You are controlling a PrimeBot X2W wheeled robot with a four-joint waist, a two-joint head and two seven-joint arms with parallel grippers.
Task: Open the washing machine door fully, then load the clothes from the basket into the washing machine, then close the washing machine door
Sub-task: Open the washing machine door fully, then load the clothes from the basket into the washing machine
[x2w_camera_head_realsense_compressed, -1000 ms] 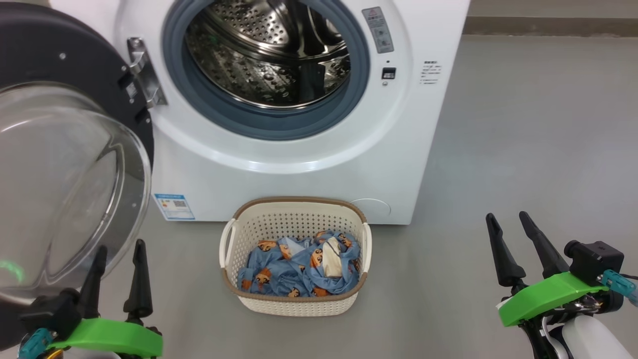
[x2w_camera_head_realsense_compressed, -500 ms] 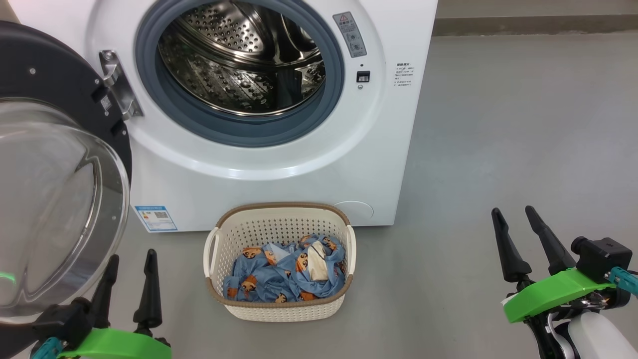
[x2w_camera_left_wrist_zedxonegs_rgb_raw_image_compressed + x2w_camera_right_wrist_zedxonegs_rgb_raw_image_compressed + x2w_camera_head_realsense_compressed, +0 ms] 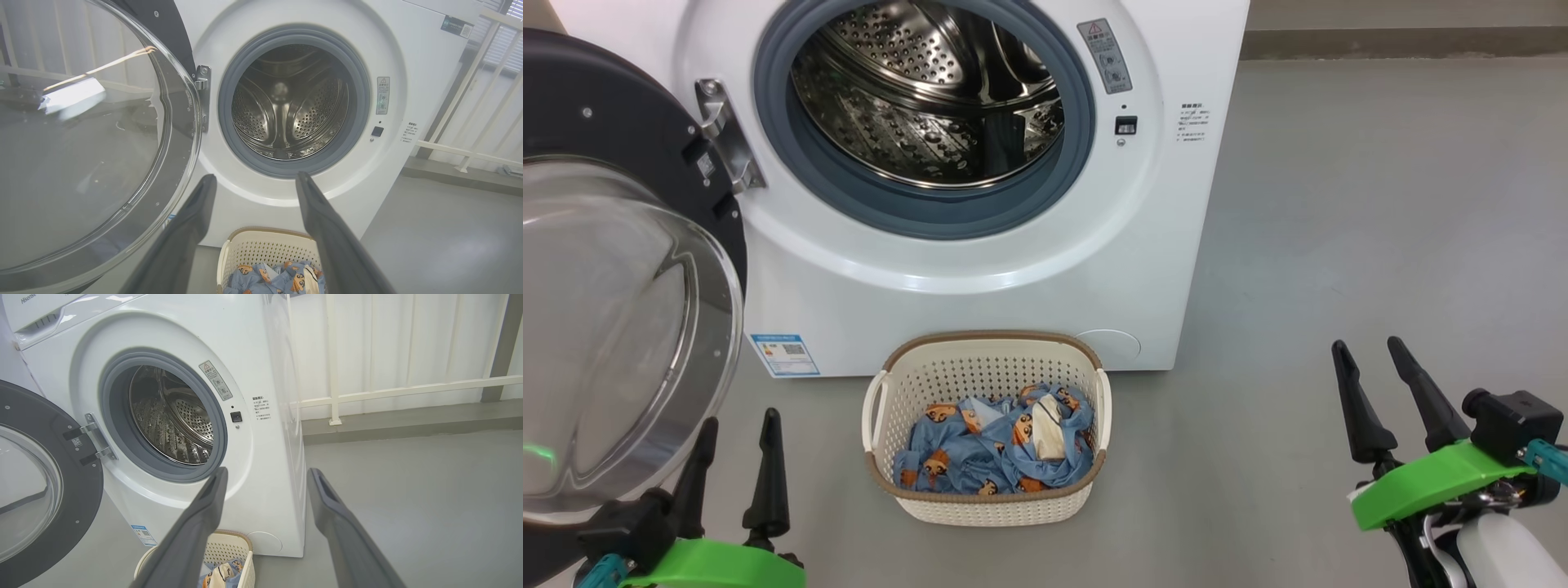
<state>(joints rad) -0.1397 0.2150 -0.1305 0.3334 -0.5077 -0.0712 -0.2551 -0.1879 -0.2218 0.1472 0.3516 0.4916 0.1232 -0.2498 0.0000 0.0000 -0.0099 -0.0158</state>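
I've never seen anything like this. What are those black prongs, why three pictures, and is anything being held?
The prongs are the robot's two hands: the left gripper and the right gripper, each with two long fingers. Both are open and hold nothing. One picture comes from a camera on its head, looking down; the other two from cameras on its wrists, looking along the fingers. Before it stands a washing machine with its door swung open. On the grey floor sits a basket with blue clothes in it, not yet loaded.
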